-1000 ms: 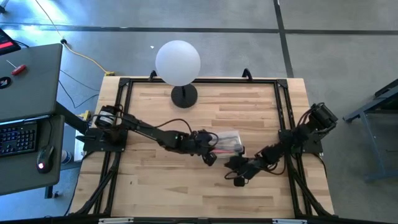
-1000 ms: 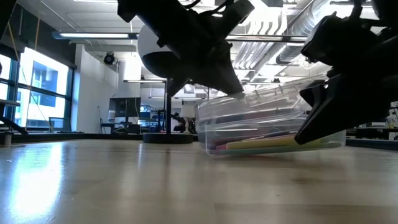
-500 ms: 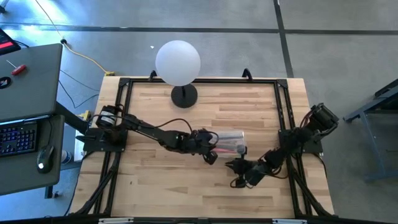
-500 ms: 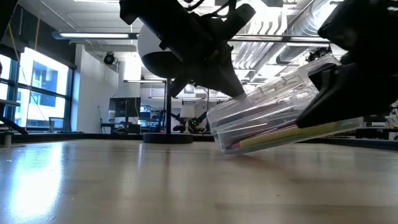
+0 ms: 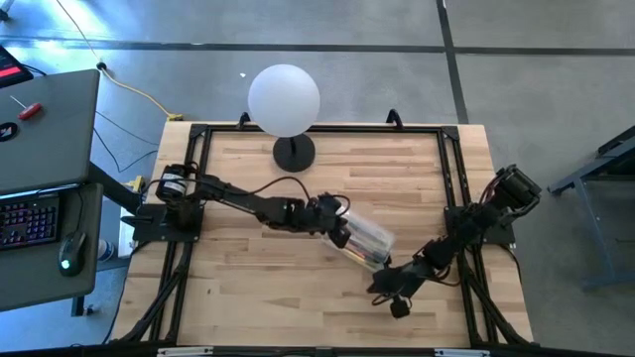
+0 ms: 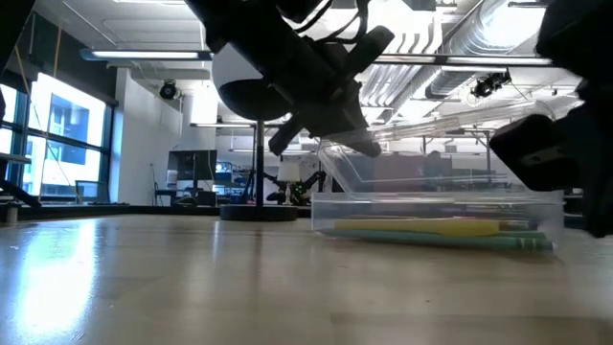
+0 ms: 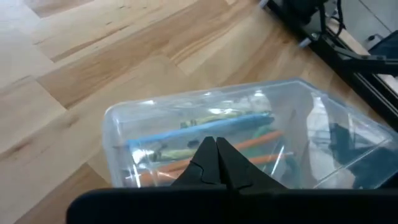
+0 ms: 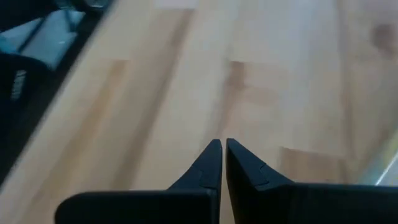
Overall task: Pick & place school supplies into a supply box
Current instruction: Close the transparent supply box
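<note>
Both hands closed (box (image 5: 366, 239) grounded).

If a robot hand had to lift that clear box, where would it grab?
Probably from above, across the supply box's narrow width near its middle: it lies flat on the table, long and slim, so fingers span the short sides and the load stays balanced.

White globe lamp (image 5: 284, 100) at table (image 5: 238, 297) back edge (black base).

The clear box (image 5: 365, 241), tilted a moment ago, now lies flat and skewed, and the right gripper (image 5: 395, 300) has drawn away.
</note>
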Robot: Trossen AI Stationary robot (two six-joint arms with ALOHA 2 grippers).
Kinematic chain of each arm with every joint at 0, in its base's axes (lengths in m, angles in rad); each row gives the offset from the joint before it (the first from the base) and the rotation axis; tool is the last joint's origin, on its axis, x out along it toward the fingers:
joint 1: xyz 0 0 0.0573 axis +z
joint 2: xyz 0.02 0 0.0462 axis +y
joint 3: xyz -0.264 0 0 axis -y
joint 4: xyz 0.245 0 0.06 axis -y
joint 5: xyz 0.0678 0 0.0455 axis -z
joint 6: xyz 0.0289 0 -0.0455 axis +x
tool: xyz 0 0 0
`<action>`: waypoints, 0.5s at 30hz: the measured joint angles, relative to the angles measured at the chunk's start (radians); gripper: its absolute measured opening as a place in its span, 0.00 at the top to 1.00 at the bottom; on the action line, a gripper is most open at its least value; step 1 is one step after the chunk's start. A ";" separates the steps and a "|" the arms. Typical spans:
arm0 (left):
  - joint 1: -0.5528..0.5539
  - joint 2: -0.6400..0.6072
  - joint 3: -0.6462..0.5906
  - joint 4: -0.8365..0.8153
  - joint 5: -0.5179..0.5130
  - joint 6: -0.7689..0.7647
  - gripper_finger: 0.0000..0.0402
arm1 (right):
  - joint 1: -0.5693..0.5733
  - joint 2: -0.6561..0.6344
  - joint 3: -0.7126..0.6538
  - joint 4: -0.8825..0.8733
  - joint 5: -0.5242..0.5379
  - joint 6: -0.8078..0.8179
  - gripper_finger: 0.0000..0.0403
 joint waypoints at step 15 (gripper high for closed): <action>0.007 0.000 0.000 -0.030 -0.009 0.001 0.97 | 0.058 -0.111 0.000 0.077 -0.167 -0.080 1.00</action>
